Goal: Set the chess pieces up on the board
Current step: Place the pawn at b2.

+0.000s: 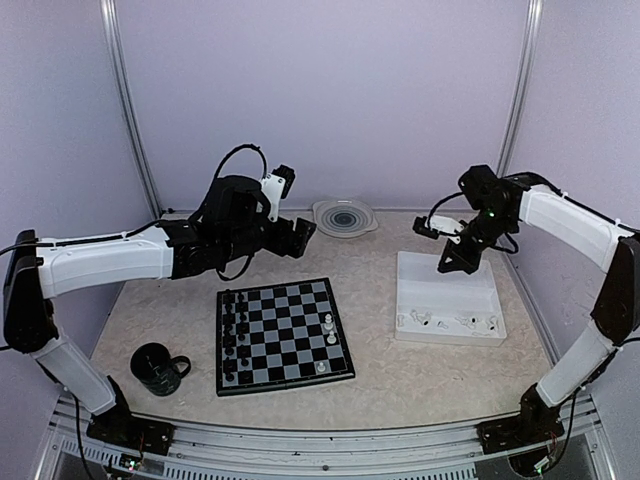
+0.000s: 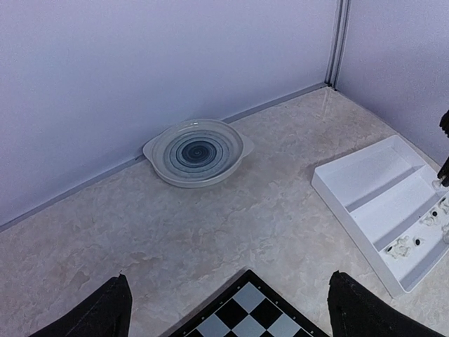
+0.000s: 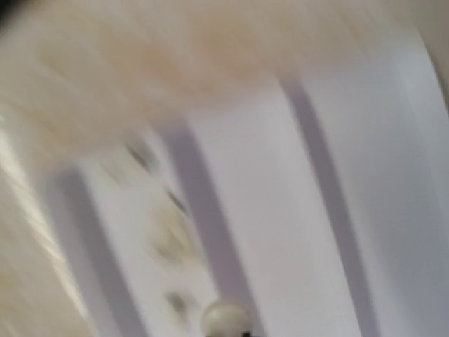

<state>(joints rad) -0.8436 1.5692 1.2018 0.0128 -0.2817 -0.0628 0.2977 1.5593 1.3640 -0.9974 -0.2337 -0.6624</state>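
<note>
The chess pieces [image 1: 232, 335] are partly set. Black ones stand in two files along the left edge of the board [image 1: 285, 340], and a few white ones [image 1: 328, 325] stand near its right edge. More white ones [image 1: 445, 320] lie in the near compartment of the white tray [image 1: 450, 285], well to the right on the surface [image 1: 400, 385]. The step in hand looks like fetching a white piece. The right fingers [image 1: 450, 262] hang over the tray, pressed together, while the left fingers [image 2: 105, 312] are spread wide above the board's far edge, holding nothing. The next move probably calls for a steady carry to an empty square on the white side. The right wrist view is badly smeared. A pale round blob shows at its bottom edge, but whether a piece is pinched cannot be told.
</note>
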